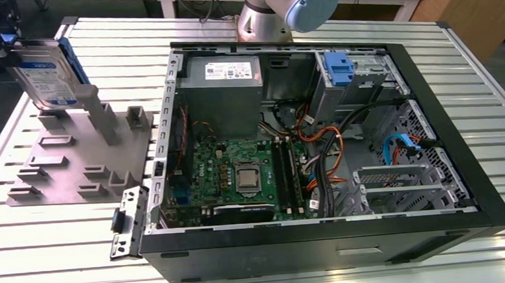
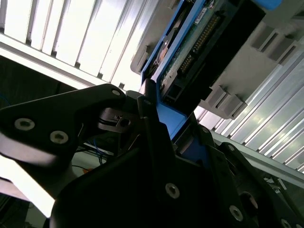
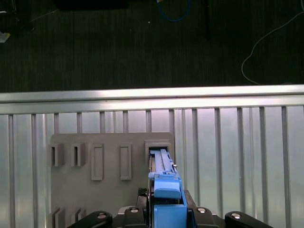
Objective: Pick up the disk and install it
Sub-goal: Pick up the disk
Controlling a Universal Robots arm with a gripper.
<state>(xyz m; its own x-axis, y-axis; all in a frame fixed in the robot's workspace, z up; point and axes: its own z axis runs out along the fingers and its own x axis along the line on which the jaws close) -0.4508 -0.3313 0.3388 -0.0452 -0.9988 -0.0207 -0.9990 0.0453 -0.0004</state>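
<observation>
Disk pinched in the gripper, upright over the fixture plate, outside the case.

I see the slatted table (image 1: 59, 255) carrying the open computer case (image 1: 327, 248) mid-table and the grey fixture plate (image 1: 64, 171) by the table edge at the exterior view's left. The disk (image 1: 48, 74) stands tilted over the plate's far corner; I cannot tell if its lower edge touches the posts. The gripper (image 2: 175, 137) is clamped on the disk's blue carrier, which sits between its fingers (image 2: 151, 124) in both wrist views.
</observation>
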